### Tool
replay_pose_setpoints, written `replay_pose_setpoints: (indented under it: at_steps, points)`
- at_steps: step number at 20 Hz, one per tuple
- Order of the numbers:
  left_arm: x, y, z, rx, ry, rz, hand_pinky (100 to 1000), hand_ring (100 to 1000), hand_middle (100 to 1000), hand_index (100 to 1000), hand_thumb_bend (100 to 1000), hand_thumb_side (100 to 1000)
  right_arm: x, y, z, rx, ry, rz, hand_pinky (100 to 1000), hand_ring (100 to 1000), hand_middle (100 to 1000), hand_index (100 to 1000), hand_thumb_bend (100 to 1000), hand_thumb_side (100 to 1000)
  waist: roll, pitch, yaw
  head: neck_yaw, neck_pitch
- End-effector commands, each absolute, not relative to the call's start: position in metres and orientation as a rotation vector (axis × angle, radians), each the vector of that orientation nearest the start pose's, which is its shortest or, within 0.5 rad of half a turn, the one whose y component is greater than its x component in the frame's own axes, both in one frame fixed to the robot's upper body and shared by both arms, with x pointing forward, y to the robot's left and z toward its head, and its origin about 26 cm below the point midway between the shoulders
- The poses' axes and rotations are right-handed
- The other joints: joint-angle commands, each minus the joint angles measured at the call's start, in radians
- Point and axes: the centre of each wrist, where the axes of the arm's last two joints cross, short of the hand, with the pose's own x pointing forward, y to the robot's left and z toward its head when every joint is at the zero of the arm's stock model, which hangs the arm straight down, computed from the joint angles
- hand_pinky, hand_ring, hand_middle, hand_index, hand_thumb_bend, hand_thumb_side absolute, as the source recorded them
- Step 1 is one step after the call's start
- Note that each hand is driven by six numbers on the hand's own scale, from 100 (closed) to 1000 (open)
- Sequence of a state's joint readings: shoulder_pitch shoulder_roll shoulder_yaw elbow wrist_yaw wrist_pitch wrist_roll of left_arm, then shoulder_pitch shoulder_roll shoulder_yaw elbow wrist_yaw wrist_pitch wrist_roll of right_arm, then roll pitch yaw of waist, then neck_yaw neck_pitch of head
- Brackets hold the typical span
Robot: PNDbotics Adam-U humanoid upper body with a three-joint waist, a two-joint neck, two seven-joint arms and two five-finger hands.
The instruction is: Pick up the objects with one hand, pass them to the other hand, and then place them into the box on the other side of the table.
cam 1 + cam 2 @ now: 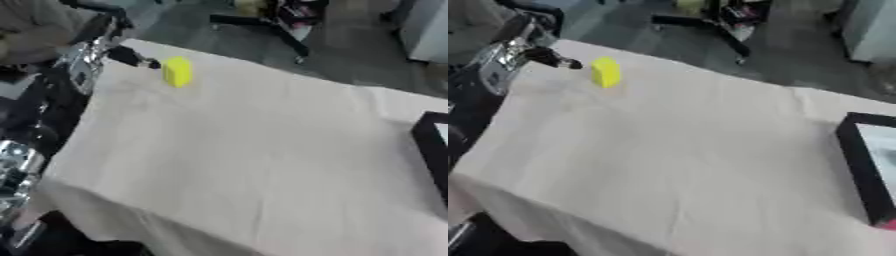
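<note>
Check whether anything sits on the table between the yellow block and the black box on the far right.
Nothing visible does. The yellow block stands near the left hand, and only bare cloth-covered table lies between it and the black box.

Yellow block upright on tabletop, far left corner area. Left hand comes in from upper left, dark fingers just beside block; contact unclear, blurred. Black-walled box with pale inside at right edge, well apart from block.
</note>
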State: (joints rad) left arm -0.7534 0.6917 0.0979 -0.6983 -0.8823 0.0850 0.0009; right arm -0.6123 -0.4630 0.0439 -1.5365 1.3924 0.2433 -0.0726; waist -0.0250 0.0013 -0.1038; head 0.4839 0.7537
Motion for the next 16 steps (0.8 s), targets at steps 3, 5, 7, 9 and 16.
replay_pose_setpoints:
  at_steps: [3,5,7,9,16]
  points:
    - [0.432,0.471,0.144,1.235,-0.957,-0.746,789,714,701,736,1000,299,0.382,-0.265,0.231,-1.878,-1.650,0.892,758,731,751,952,100,327,0.000,-0.003,-0.014,0.020,-0.021]
    - [0.435,0.468,0.143,1.216,-0.961,-0.725,788,716,699,734,1000,312,0.380,-0.260,0.232,-1.861,-1.674,0.895,759,730,751,952,100,329,0.000,0.004,-0.024,0.020,-0.027]
    - [0.436,0.469,0.143,1.235,-0.959,-0.688,783,707,688,722,1000,330,0.379,-0.257,0.232,-1.847,-1.691,0.893,754,727,748,953,100,330,0.000,0.013,-0.033,0.016,-0.031]
    - [0.437,0.470,0.144,1.286,-0.957,-0.632,779,703,683,716,1000,340,0.378,-0.254,0.233,-1.834,-1.704,0.889,752,725,747,953,100,331,0.000,0.022,-0.042,0.010,-0.037]
    - [0.430,0.484,0.143,1.450,-0.933,-0.430,772,700,682,704,1000,366,0.376,-0.247,0.235,-1.793,-1.752,0.863,740,715,737,956,100,336,0.001,0.066,-0.082,0.005,-0.073]
